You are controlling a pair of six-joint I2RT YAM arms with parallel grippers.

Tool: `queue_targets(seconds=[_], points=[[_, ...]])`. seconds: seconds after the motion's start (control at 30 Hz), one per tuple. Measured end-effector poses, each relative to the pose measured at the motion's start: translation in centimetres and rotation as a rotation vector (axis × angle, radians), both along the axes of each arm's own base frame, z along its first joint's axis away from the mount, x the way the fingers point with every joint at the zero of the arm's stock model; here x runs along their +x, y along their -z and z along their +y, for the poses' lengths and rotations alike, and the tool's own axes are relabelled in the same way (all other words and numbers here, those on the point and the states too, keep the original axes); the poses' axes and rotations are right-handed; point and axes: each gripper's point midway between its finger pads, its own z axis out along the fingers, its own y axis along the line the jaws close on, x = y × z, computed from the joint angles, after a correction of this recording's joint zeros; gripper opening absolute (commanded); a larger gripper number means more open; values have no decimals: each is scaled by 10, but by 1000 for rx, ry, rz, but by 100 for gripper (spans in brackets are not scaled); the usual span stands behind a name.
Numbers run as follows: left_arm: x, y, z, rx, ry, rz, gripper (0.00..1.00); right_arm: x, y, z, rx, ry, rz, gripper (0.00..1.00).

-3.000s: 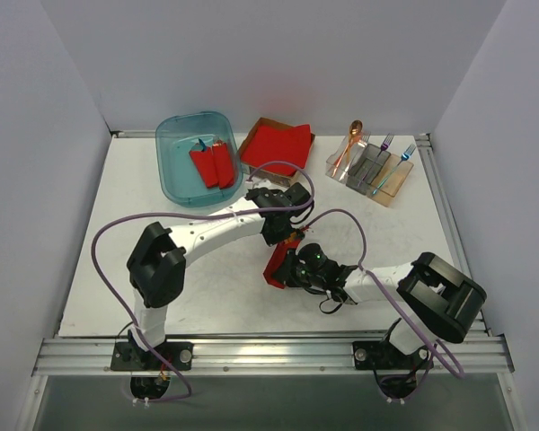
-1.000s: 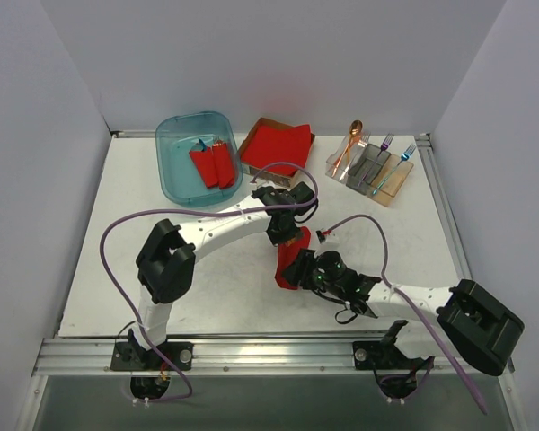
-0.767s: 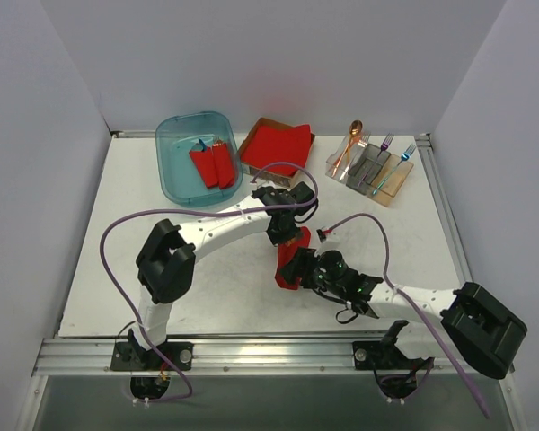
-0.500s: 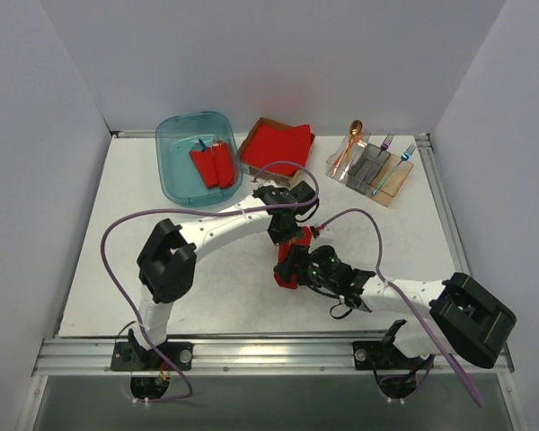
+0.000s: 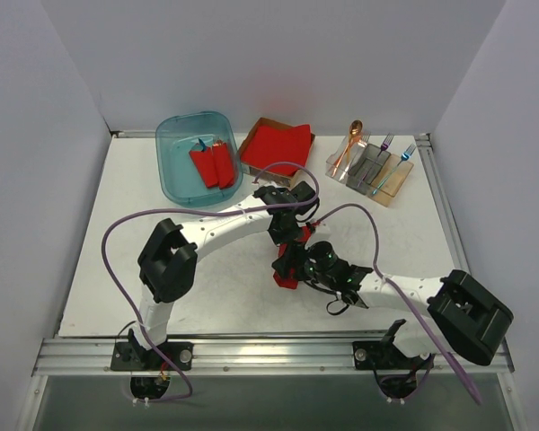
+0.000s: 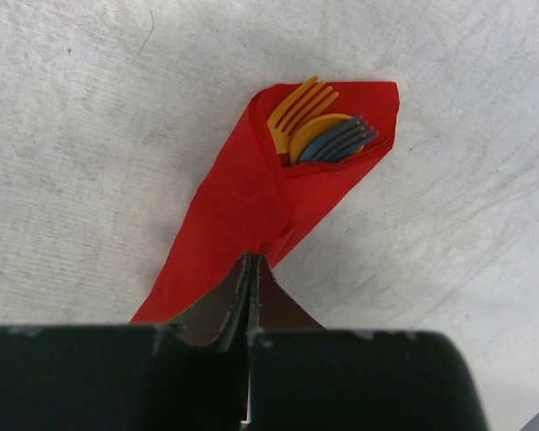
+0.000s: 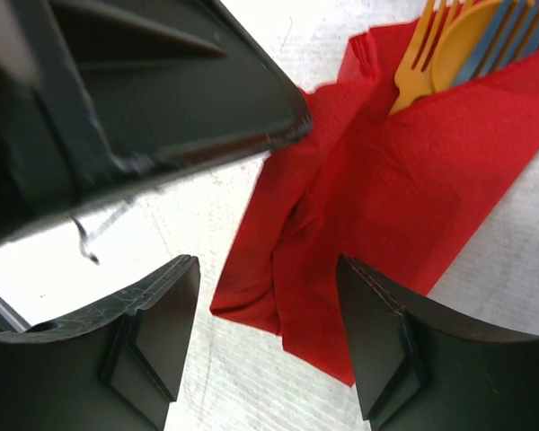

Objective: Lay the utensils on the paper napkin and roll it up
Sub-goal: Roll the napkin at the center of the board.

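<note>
Your right tool (image 7: 268, 287) has slid in from 4 o'clock, jaws open astride the paper napkin (image 6: 242, 197) at the centre of the table (image 5: 216, 301). Left tool (image 6: 251, 269) is closed, tips on the fold. The utensils (image 6: 319, 126) sit inside; roll looks half done.

1. Top view: bright, even light from overhead. The white table (image 5: 225, 296) and walls show no glare, only faint soft shadows under the arms.
2. Left wrist view: the napkin (image 6: 242, 206) and the table grain are sharp. The near fingers (image 6: 225, 307) are dark and slightly soft.
3. Right wrist view: the napkin creases are crisp and shaded. The close fingers (image 7: 153, 332) are black and blurred, and the table at lower left is washed out.
</note>
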Motion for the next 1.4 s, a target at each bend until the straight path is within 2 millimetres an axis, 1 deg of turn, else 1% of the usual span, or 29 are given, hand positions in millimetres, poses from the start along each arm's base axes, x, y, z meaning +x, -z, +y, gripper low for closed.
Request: queue_targets(seconds=[0.33,0.37,0.43,0.47,0.7,0.77,0.93,0.97,1.07,1.1,1.2,1.23,1.3,1.33,1.4], points=[[3,-1,-3,-20,-1,-2,3,10,0,2,-24,-1,-17,54],[4,-1,-4,-22,-2,-4,2,11,1,1,-27,1,-15,51],[5,-1,-4,-27,-4,-8,2,12,2,-1,-29,7,-13,49],[6,-1,-5,-29,-5,-10,2,13,2,-1,-30,10,-13,46],[10,1,-9,-39,-7,-21,3,18,2,-5,-27,26,-10,36],[10,3,-9,-37,-6,-19,2,18,3,-7,-27,30,-8,30],[8,5,-11,-39,3,-11,3,21,5,-12,-20,52,-2,23],[7,5,-12,-40,8,-8,3,21,6,-13,-17,59,-1,19],[5,5,-15,-46,20,-5,7,20,9,-15,-12,69,4,14],[5,4,-15,-48,23,-6,11,20,9,-15,-9,72,4,13],[5,4,-18,-54,34,-10,20,19,12,-17,-4,78,8,10],[6,4,-19,-58,40,-14,28,18,13,-18,-2,80,11,9],[8,3,-22,-67,50,-23,35,15,17,-20,-4,85,20,6],[9,3,-24,-72,57,-29,43,14,19,-21,-6,87,25,5],[10,3,-26,-74,73,-39,50,12,22,-23,-9,88,30,3]])
